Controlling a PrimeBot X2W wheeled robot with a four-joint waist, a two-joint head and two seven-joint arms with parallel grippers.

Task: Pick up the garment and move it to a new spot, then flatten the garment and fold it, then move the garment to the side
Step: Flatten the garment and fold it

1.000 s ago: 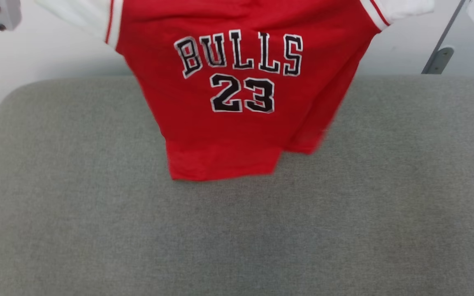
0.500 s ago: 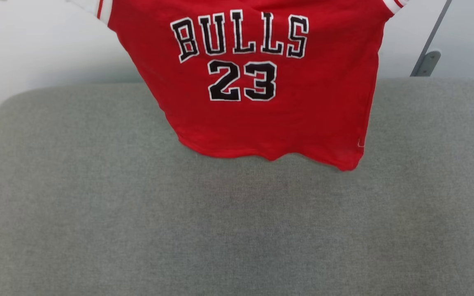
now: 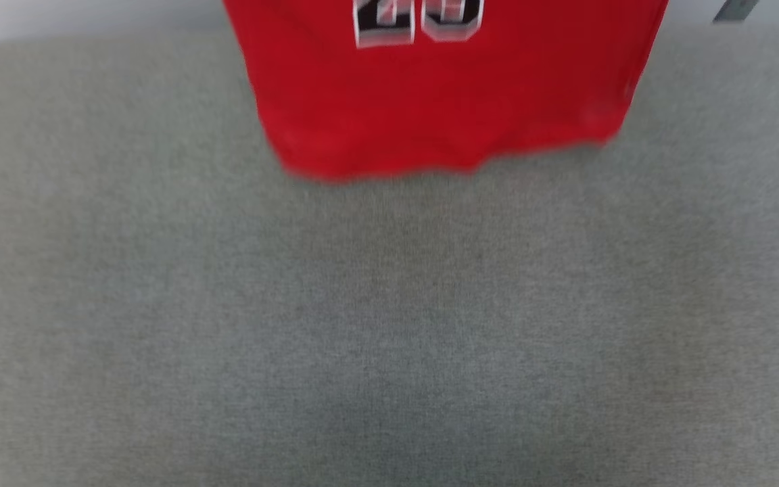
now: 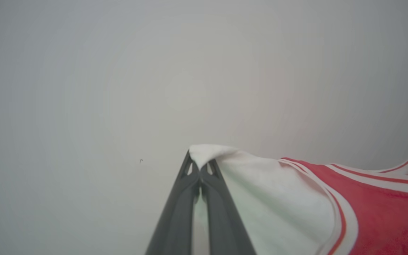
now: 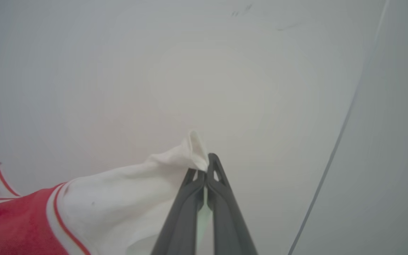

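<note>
The garment (image 3: 443,101) is a red jersey T-shirt hanging in the air at the top middle of the head view, its hem just above the grey cushioned surface (image 3: 389,325). The bottom of its black-and-white number shows, blurred. In the left wrist view my left gripper (image 4: 199,163) is shut on the tip of a white sleeve (image 4: 267,198), with red body and striped trim (image 4: 374,198) trailing right. In the right wrist view my right gripper (image 5: 204,166) is shut on the other white sleeve (image 5: 126,198), whose red part (image 5: 9,226) hangs at lower left.
A pale wall (image 3: 92,13) runs behind the cushion's far edge. A grey metal bracket (image 3: 734,9) shows at the top right. A thin line (image 5: 335,148) crosses the wall in the right wrist view.
The head view has shifted, so the cushion fills more of it and the lettering has gone off the top. The garment's lower body has spread out and hangs straighter.
</note>
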